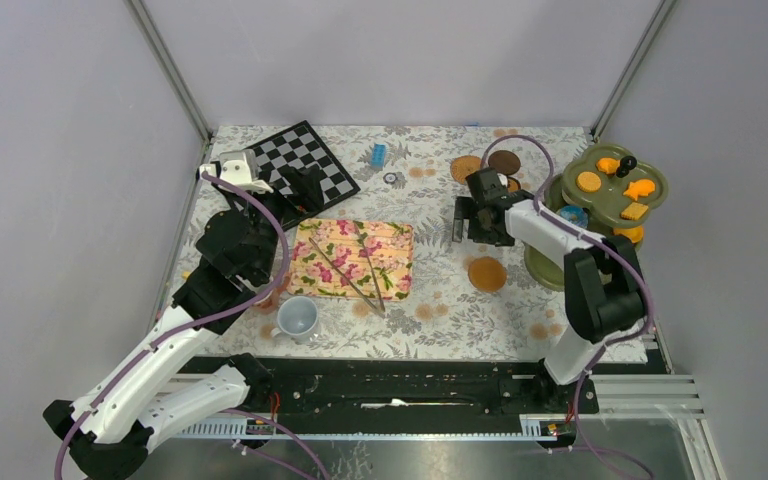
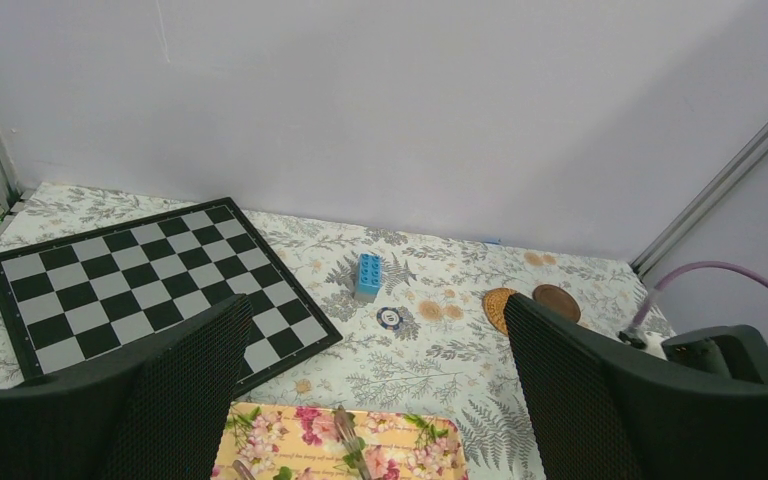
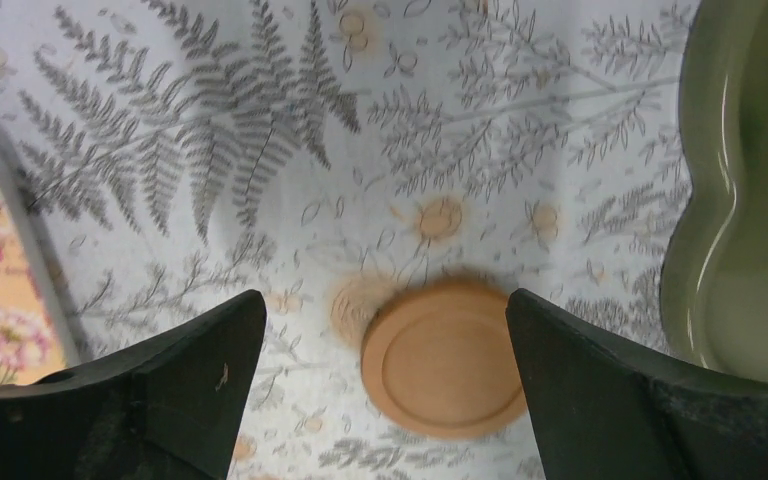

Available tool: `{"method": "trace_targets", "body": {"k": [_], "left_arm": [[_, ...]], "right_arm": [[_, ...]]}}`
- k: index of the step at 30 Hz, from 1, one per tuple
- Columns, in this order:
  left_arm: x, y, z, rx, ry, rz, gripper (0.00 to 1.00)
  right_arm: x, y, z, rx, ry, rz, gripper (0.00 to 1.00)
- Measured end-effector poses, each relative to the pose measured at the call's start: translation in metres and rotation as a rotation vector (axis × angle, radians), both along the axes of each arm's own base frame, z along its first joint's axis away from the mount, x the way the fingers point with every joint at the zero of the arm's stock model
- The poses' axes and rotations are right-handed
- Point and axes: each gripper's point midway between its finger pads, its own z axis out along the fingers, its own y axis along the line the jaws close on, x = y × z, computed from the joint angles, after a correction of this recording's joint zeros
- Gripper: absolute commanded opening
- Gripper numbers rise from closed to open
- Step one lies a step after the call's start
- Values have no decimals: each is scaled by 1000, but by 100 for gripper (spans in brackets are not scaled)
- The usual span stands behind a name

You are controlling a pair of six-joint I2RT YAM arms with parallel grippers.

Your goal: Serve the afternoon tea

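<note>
Plainly, no writing can be read anywhere; the markings on the poker chip (image 2: 389,318) beside the blue brick (image 2: 367,275) are too small to make out. One round orange-brown coaster (image 3: 445,370) with a raised rim lies flat on the fern-print cloth (image 3: 260,150), just beside the green tiered stand (image 1: 660,185). The right gripper (image 3: 382,300) hangs over it, fingers spread wide and holding nothing. Two more coasters (image 1: 466,168), one tan and one dark brown, lie touching at the far edge. Orange pastries (image 1: 589,181) sit on the stand's top tier. A pale blue mug (image 1: 297,318) stands upright near the floral mat (image 1: 332,240). The left gripper (image 2: 377,305) hovers by the chessboard (image 2: 110,290), fingers wide apart and empty
</note>
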Motion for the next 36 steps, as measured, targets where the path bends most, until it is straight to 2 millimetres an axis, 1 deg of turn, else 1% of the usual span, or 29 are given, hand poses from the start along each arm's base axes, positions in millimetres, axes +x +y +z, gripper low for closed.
{"method": "trace_targets", "body": {"k": [2, 4, 8, 10, 12, 14, 18, 25, 28, 31, 34, 36], "left_arm": [[0, 0, 0, 0, 0, 0, 99], [0, 0, 0, 1, 0, 0, 99], [0, 0, 0, 1, 0, 1, 99], [0, 0, 0, 1, 0, 1, 99], [0, 0, 0, 1, 0, 1, 99], [0, 1, 0, 1, 0, 2, 99], [0, 1, 0, 1, 0, 2, 99], [0, 1, 0, 1, 0, 2, 99], [0, 1, 0, 1, 0, 3, 99], [0, 1, 0, 1, 0, 3, 99], [1, 1, -1, 2, 2, 3, 99], [1, 0, -1, 3, 3, 3, 99]], "right_arm": [[11, 0, -10, 6, 14, 16, 93], [15, -5, -20, 13, 36, 16, 90], [13, -15, -37, 27, 90, -1, 83], [9, -18, -40, 31, 106, -3, 83], [3, -17, -45, 38, 125, 2, 80], [-5, -18, -51, 40, 151, 6, 77], [-22, -21, -52, 42, 174, 0, 74], [-80, -31, -53, 45, 260, -39, 76], [-105, -38, -54, 1, 308, -50, 76], [-123, -45, -48, -62, 323, -58, 78], [-125, -42, -36, -90, 282, -42, 80], [-121, -33, -23, -91, 235, -11, 82]]}}
